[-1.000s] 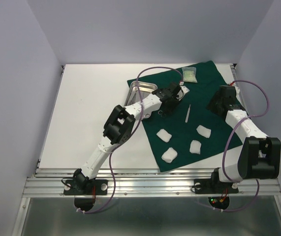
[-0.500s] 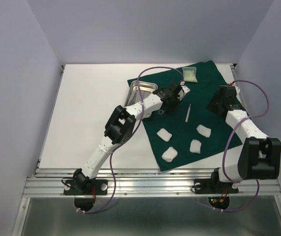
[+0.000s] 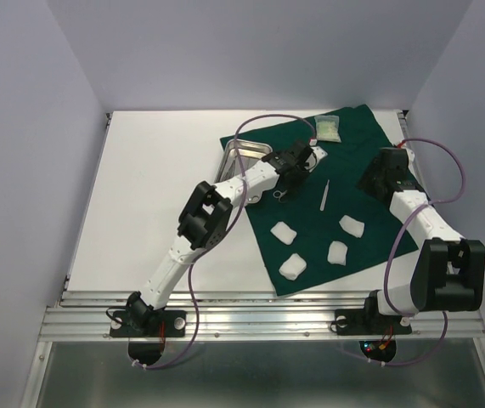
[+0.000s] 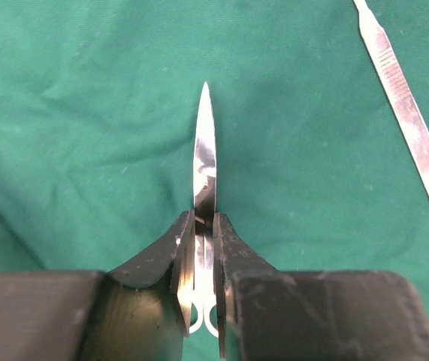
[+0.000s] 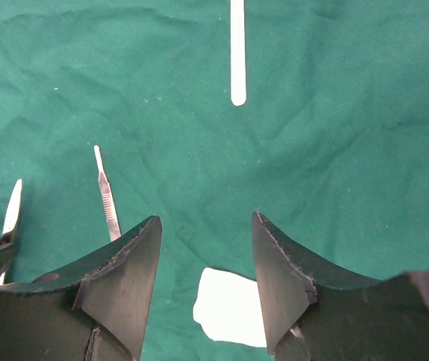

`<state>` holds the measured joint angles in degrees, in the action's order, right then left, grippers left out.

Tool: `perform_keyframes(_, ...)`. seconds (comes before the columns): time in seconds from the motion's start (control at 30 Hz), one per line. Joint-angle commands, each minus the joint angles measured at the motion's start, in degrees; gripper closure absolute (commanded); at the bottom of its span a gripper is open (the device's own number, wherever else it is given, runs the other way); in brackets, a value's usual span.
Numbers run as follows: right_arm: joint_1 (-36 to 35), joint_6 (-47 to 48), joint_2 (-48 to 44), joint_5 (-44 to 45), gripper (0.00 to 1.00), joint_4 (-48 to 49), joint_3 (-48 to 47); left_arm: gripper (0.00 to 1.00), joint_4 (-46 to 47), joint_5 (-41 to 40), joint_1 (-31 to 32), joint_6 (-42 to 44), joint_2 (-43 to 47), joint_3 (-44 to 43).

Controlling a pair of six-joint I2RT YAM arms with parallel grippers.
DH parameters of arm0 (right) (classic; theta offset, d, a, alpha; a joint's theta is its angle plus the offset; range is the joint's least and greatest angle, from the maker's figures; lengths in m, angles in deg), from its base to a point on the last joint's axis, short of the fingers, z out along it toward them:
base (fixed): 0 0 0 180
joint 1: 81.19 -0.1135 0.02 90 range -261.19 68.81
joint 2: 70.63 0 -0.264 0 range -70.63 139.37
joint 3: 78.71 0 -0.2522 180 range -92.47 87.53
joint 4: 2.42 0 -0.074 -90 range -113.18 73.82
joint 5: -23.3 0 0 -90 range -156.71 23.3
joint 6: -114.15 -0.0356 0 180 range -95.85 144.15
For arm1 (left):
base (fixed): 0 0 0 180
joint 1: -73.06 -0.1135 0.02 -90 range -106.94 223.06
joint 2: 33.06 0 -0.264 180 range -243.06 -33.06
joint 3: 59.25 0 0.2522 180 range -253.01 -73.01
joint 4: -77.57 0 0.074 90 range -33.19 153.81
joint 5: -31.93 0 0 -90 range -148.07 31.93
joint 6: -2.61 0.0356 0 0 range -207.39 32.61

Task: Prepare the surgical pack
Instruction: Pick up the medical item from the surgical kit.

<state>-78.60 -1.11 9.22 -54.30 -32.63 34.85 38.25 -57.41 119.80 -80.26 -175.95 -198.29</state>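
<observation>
The dark green drape (image 3: 357, 161) covers the right half of the table. On it, in the left wrist view, lie the steel scissors (image 4: 205, 154), and my left gripper (image 4: 204, 222) is shut on their shanks with the tip pointing forward. From above, that left gripper (image 3: 300, 161) sits just right of the steel tray (image 3: 240, 158). Several white gauze pads (image 3: 284, 232) lie on the near part of the drape. The pale packet (image 3: 328, 129) rests at the far edge. My right gripper (image 5: 205, 226) hangs open above one gauze pad (image 5: 233, 304).
A slim steel scalpel handle (image 3: 324, 195) lies on the drape between the two grippers, also visible as a handle (image 4: 406, 113) right of the scissors. A white strip (image 5: 237, 53) lies ahead of the right gripper. Bare white table (image 3: 157, 187) extends left of the tray.
The left gripper's jaws have closed from wide apart onto the scissors. The right arm has not moved.
</observation>
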Motion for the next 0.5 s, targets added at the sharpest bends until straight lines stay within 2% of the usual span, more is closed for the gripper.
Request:
perform_keyframes(0.0, 0.1, 0.5, -2.2, 0.3, 0.43, 0.1, -1.3, 1.00, 2.3, -0.1, -0.5, -0.6, 11.3, 1.3)
perform_keyframes(0.33, 0.1, 0.3, -2.6, 0.0, 0.43, -0.2, -1.3, 1.00, 2.6, -0.1, -2.5, -2.6, 16.1, 2.8)
perform_keyframes(0.47, 0.1, 0.3, -2.8, 0.1, 0.43, -0.2, -1.1, 1.00, 1.8, -5.7, -4.9, -5.5, 16.9, 3.3)
